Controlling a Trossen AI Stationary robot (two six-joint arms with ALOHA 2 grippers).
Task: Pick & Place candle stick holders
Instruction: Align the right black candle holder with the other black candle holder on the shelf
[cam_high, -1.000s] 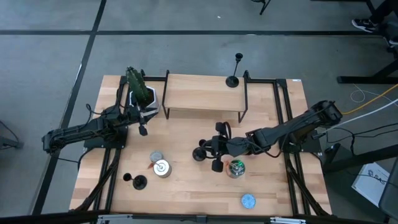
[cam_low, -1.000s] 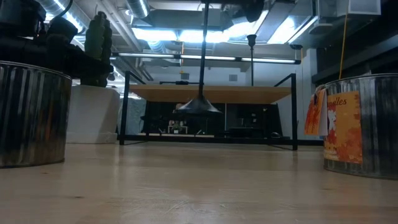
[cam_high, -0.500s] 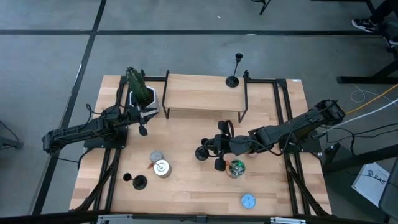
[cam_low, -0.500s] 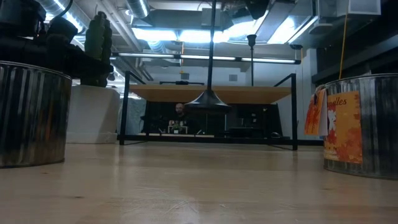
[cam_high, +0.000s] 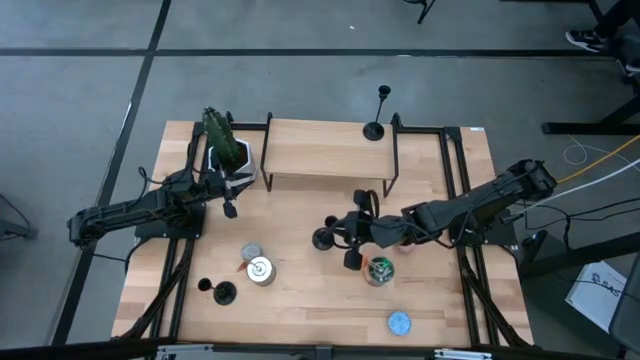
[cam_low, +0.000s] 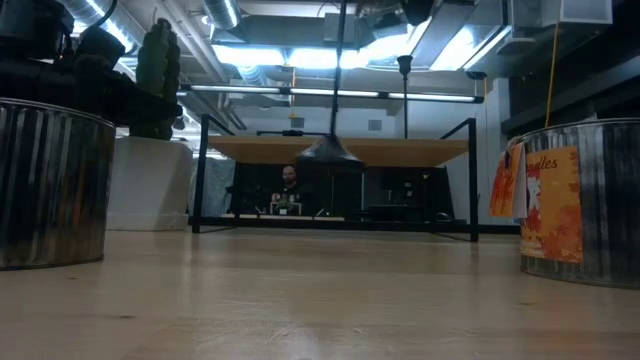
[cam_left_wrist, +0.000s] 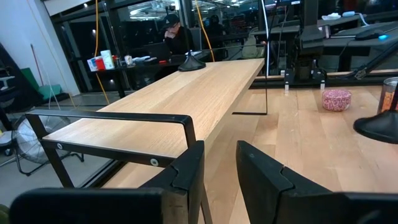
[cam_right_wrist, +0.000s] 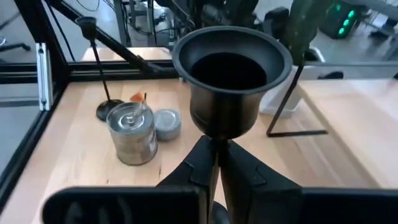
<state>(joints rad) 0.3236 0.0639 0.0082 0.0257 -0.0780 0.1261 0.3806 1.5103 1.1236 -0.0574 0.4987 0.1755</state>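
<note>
My right gripper (cam_high: 352, 240) is shut on a matte-black candle stick holder, whose cup (cam_right_wrist: 232, 68) shows large in the right wrist view and whose round base (cam_low: 330, 151) hangs in the air in the low view. A second holder (cam_high: 375, 128) stands on its base on the wooden shelf's far right part. A third holder (cam_high: 222, 293) rests on the table at the near left. My left gripper (cam_high: 230, 208) is open and empty by the shelf's left end. My right gripper pinches the holder's thin stem (cam_right_wrist: 217, 144) between its two fingers, just under the cup. The fingers come from the table's right, across the stem. The holder stands about upright, its base (cam_high: 323, 238) lifted clear of the table.
The wooden shelf on a black frame (cam_high: 330, 150) spans the far middle. A cactus in a white pot (cam_high: 225, 145) stands at its left end. Silver tins (cam_high: 260, 270) lie near left, a labelled tin (cam_high: 378, 270) sits just near of my right gripper, and a blue disc (cam_high: 399, 322) lies farther toward the near edge.
My right gripper has gone up and a little toward the table's far edge with the holder. The holder's base has risen higher above the table and stays about upright.
</note>
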